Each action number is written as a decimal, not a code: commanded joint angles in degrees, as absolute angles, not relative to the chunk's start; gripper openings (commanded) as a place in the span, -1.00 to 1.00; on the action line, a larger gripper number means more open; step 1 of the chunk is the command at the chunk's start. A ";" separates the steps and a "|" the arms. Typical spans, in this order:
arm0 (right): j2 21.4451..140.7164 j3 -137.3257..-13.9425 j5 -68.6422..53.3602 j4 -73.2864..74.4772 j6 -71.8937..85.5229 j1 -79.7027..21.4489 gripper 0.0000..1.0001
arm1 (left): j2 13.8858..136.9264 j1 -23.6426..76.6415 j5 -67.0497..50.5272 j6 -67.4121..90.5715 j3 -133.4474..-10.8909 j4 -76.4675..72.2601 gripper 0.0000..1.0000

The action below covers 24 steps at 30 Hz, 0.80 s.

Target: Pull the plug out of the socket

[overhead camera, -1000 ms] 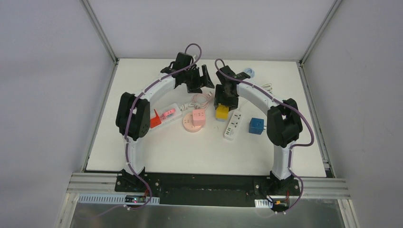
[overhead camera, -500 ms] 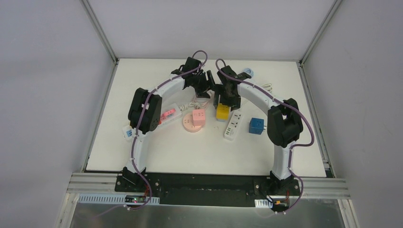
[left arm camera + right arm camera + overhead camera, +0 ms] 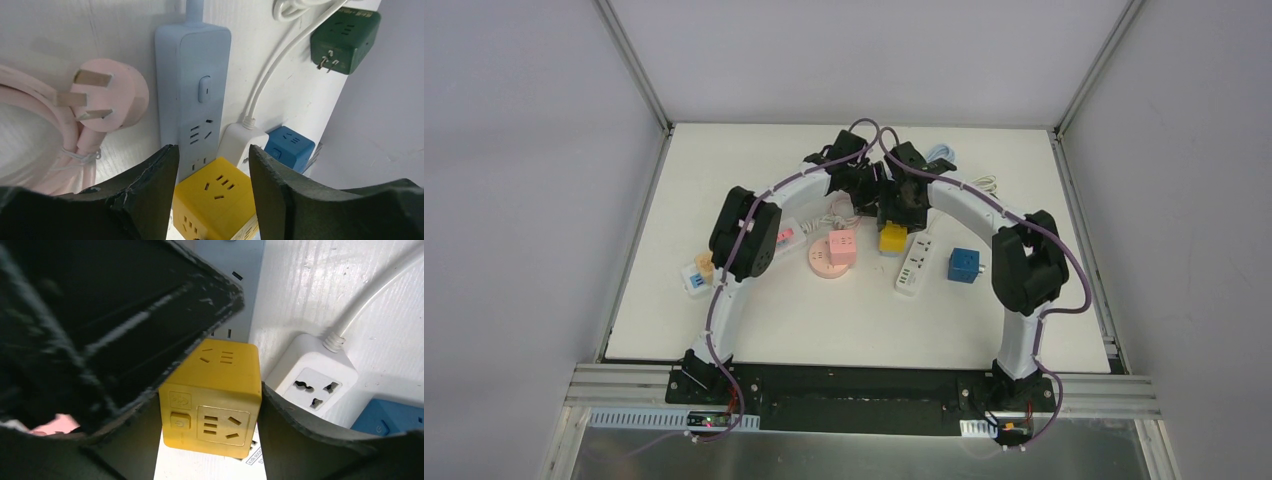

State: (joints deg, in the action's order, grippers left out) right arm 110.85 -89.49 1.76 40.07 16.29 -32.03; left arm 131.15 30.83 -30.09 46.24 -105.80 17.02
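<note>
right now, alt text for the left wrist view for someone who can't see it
The open left gripper frames a yellow cube socket at a pale blue power strip. A pink plug lies left; a white power strip, blue cube and green cube adapter lie right.

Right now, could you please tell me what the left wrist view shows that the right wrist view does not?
Only the left wrist view: the pink plug, the dark green cube adapter, the switch on the light blue power strip. Only the right wrist view: the button side of the yellow cube socket, the socket holes of the white power strip. Both: the yellow cube socket, both strips and the blue cube socket.
</note>
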 commanded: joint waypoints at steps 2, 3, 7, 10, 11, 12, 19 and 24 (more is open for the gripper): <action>108.03 -88.49 -4.15 37.35 15.44 -33.50 -0.50 | 131.66 32.61 -28.91 47.55 -108.40 21.68 0.05; 107.98 -88.50 -4.42 37.40 15.53 -33.50 -0.58 | 131.99 32.65 -28.84 47.89 -108.57 21.50 0.04; 107.82 -88.89 -5.06 38.02 16.53 -33.51 -0.93 | 133.58 32.76 -29.11 48.46 -109.42 21.35 -0.08; 107.56 -89.74 -4.94 38.89 16.91 -33.50 -1.00 | 134.17 32.83 -28.81 46.93 -109.33 21.97 -0.16; 107.58 -90.41 -5.24 39.53 17.11 -33.49 -1.00 | 134.28 32.94 -28.64 46.19 -109.17 22.50 -0.17; 107.50 -91.23 -5.52 39.94 17.23 -33.33 -1.00 | 134.29 32.95 -28.30 45.24 -108.97 22.98 -0.18; 107.19 -93.64 -9.40 39.02 17.14 -32.96 -1.00 | 134.29 33.31 -27.03 41.85 -106.60 24.50 -0.24; 106.27 -92.75 -10.16 38.06 17.28 -32.42 -1.00 | 134.64 33.39 -26.72 40.53 -106.12 25.62 -0.34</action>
State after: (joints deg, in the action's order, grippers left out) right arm 110.34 -89.78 -2.55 41.50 16.43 -31.86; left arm 133.75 32.18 -27.57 43.13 -107.11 23.92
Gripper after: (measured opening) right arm 0.635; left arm 0.348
